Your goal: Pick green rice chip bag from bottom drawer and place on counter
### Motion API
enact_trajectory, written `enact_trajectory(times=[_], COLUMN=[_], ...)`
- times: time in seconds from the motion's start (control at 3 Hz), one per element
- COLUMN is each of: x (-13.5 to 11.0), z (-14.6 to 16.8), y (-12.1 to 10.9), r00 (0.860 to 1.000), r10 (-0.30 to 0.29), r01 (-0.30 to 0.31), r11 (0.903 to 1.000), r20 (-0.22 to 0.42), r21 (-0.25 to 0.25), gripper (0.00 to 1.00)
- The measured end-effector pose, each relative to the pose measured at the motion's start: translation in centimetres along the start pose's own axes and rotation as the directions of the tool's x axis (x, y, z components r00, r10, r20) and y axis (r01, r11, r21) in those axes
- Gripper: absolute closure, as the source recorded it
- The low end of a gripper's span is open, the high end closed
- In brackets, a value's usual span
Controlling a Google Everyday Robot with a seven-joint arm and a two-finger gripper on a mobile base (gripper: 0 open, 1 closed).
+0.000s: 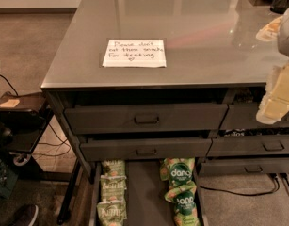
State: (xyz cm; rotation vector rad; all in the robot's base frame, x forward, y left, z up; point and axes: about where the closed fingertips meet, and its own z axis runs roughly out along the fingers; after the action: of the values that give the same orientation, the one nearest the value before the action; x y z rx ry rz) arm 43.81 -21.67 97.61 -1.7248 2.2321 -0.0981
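Observation:
The bottom drawer (142, 192) stands pulled open at the lower middle, showing its flat dark floor. Bright-green rice chip bags with dark "dang" badges lie in a row along its right side, the top one (178, 172) in front of a second (183, 199). Paler green bags (113, 188) lie along its left side. The counter (196, 27) is a glossy grey top bearing a white handwritten note (134, 53). My gripper (277, 100), cream-coloured, hangs at the right edge of the view by the counter's front right corner, well above and to the right of the bags.
Two drawers with rectangular handles (146, 119) (146, 151) sit slightly open above the bottom drawer. More drawers (273, 146) are on the right. A black stand (19, 121) with cables is to the left. A shoe (24, 215) shows at the bottom left.

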Motion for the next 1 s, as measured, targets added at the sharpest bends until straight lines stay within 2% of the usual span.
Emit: enact_trajectory(times=[0.67,1.0], x=[0.0,0.4], z=[0.3,2.5], y=[0.3,1.9], r00=[1.0,0.997], r10=[0.003,0.027], r01=[-0.003,-0.027], r11=[1.0,0.9996], r20=[0.015,0.067], r21=[0.005,-0.002], gripper=[0.0,0.0])
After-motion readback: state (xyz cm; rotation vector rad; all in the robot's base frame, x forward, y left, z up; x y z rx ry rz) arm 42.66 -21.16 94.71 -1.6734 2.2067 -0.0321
